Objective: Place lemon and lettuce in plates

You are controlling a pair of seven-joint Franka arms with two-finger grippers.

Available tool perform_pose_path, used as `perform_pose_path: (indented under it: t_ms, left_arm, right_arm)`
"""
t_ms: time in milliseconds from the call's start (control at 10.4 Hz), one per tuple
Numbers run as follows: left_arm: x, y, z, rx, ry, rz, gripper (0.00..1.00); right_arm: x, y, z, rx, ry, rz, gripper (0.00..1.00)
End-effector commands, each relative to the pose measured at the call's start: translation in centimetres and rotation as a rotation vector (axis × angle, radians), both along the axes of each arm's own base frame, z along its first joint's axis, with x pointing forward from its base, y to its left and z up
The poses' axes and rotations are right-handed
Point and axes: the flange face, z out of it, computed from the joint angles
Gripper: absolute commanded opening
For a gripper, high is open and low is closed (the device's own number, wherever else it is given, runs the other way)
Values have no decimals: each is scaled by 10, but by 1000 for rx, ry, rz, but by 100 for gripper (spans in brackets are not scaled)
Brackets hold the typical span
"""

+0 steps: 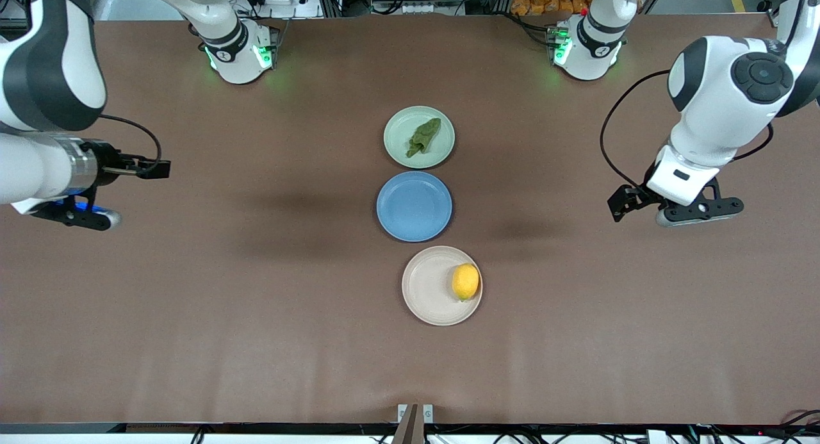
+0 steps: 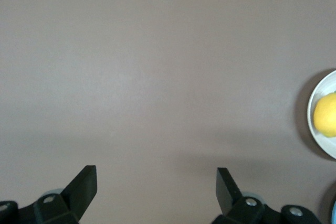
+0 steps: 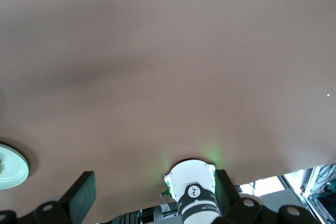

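The yellow lemon (image 1: 466, 282) lies on the beige-white plate (image 1: 426, 290), at the rim toward the left arm's end. The dark-green lettuce (image 1: 424, 136) lies on the pale mint plate (image 1: 400, 133), which is farthest from the front camera. My left gripper (image 1: 624, 202) is open over bare table toward the left arm's end. In its wrist view the left gripper (image 2: 156, 174) has nothing between its fingers, and the lemon (image 2: 326, 115) on its plate (image 2: 315, 135) shows at the edge. My right gripper (image 1: 154, 168) is open and empty over the table's other end, far from both plates.
An empty blue plate (image 1: 414, 205) sits between the mint and beige plates; the three form a line down the table's middle. The right wrist view shows the right gripper (image 3: 155, 179), the right arm's base (image 3: 195, 192) and a sliver of the mint plate (image 3: 10, 167).
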Motion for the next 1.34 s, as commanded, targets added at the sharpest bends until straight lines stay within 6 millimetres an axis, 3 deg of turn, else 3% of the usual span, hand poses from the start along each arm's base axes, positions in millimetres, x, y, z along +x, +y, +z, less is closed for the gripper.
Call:
perform_pose_path:
  t_ms: [0,479,863,1247]
  left_arm:
    - [16,10,41,-9,-8,-46,100]
    - [21,17,110,8,45,-68,100]
    - [5,20,122,24,103,-107,100]
    - [-7,9,134,-15,116,-117,100]
  right_arm:
    - [7,-28,19,1,-69,-11,100]
    - [9,-31,26,11,-112,-18,100]
    - [7,-34,35,16,-164,-23,100]
    - [-19,-38,25,18,-238,-5,100]
